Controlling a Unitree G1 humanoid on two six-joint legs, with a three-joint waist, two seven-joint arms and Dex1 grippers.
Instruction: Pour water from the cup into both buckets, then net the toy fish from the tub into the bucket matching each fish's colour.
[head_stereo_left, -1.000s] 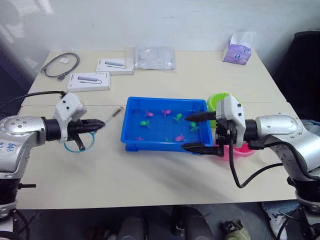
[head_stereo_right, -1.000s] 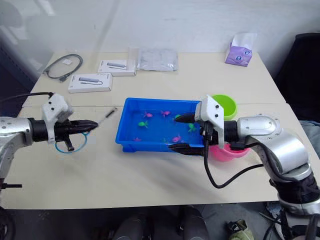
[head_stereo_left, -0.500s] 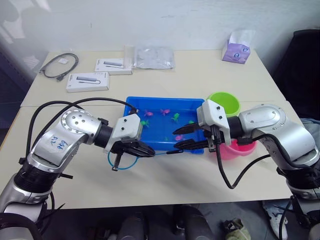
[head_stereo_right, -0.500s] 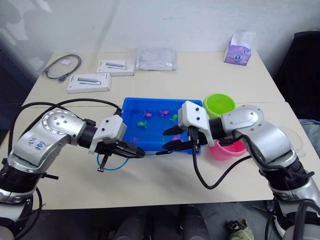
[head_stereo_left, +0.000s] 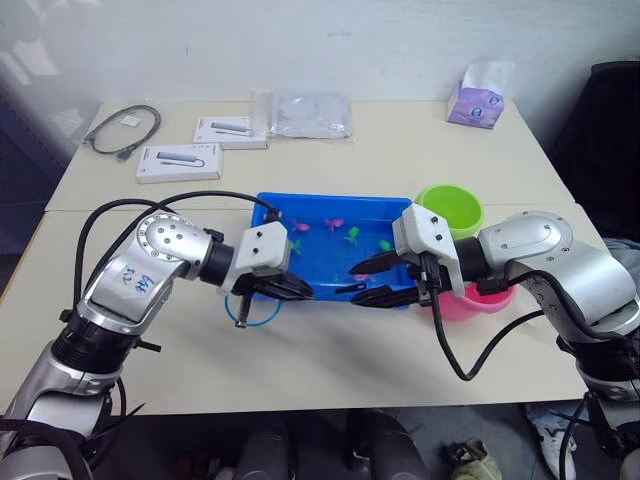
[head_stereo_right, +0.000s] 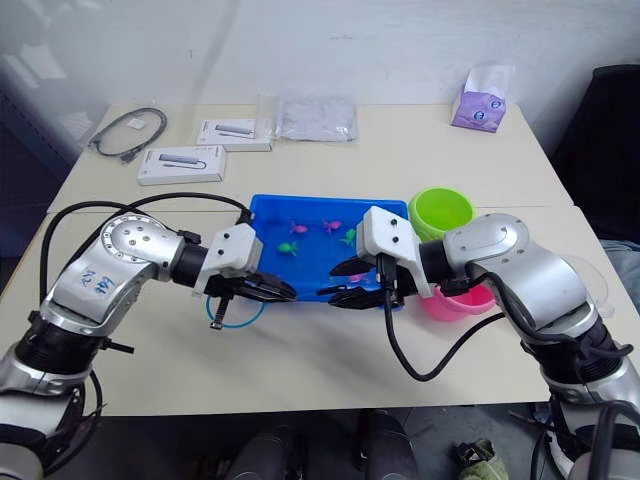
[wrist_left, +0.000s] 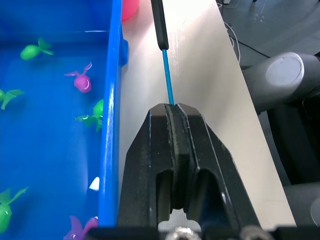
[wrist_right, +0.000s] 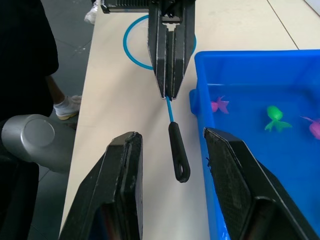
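Observation:
My left gripper (head_stereo_left: 303, 292) is shut on the thin blue shaft of the net (wrist_right: 170, 107), just in front of the blue tub (head_stereo_left: 268, 262). The net's blue hoop (head_stereo_left: 250, 312) hangs behind the fingers, over the table. Its black grip (wrist_right: 179, 156) points at my right gripper (head_stereo_left: 357, 284), which is open, with the grip lying between the two fingers and untouched. Several pink and green toy fish (head_stereo_left: 352, 234) lie in the tub. The green bucket (head_stereo_left: 449, 207) and pink bucket (head_stereo_left: 487, 298) stand right of the tub, behind my right arm. The cup is hidden.
At the back of the table lie two white boxes (head_stereo_left: 178, 162), a coiled grey cable (head_stereo_left: 120, 130) and a clear plastic bag (head_stereo_left: 310, 115). A purple tissue pack (head_stereo_left: 475, 100) sits at the back right. Bare tabletop runs along the front edge.
My left arm swung in from the far left with the net to the tub's front edge. The net's grip now lies between my right gripper's open fingers.

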